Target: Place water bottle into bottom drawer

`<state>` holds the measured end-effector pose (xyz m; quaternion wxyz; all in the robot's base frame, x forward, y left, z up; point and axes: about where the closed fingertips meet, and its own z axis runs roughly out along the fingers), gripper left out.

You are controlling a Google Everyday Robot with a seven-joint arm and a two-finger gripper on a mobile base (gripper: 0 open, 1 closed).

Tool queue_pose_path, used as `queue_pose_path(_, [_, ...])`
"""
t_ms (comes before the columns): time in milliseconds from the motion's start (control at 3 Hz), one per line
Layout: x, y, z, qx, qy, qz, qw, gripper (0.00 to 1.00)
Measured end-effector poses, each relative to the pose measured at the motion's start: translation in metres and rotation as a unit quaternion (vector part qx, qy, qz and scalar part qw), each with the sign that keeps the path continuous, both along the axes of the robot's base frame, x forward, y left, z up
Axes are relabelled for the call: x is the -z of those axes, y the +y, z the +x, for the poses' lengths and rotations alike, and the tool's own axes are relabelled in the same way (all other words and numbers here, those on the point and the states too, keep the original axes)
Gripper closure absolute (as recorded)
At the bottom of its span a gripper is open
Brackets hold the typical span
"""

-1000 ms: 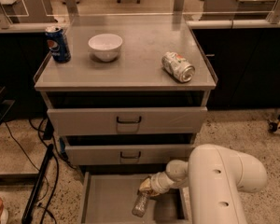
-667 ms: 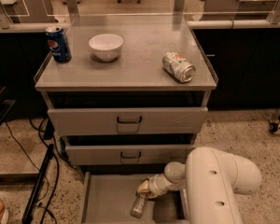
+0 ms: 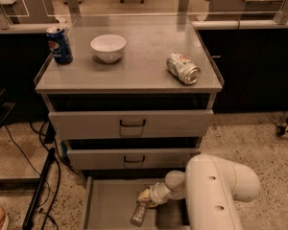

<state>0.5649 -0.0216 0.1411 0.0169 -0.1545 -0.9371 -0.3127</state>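
Note:
The water bottle (image 3: 139, 213) is a slim clear bottle tilted over the floor of the open bottom drawer (image 3: 108, 206), its lower end pointing down and left. My gripper (image 3: 146, 197) sits at the bottle's upper end, inside the drawer, at the tip of the white arm (image 3: 216, 190) that reaches in from the lower right. The bottle's cap and label are hidden by the gripper.
On the cabinet top (image 3: 139, 73) stand a blue Pepsi can (image 3: 59, 45) at the left, a white bowl (image 3: 108, 48) in the middle and a silver can (image 3: 183, 68) lying at the right. Two upper drawers with black handles (image 3: 132, 124) are slightly open. Black cables (image 3: 43, 186) run on the floor at the left.
The arm and the bottle have shifted slightly left and lower in the drawer. The things on the cabinet top have not moved.

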Motion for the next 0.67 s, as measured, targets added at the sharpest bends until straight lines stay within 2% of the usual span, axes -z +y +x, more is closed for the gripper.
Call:
queue_pose_path(333, [0.0071,0.0025,-0.0039,0.006,0.009,0.001,0.9999,1.00])
queue_pose_path(667, [0.0076,0.0027,-0.0042,0.007,0.010,0.002,0.9999,0.84])
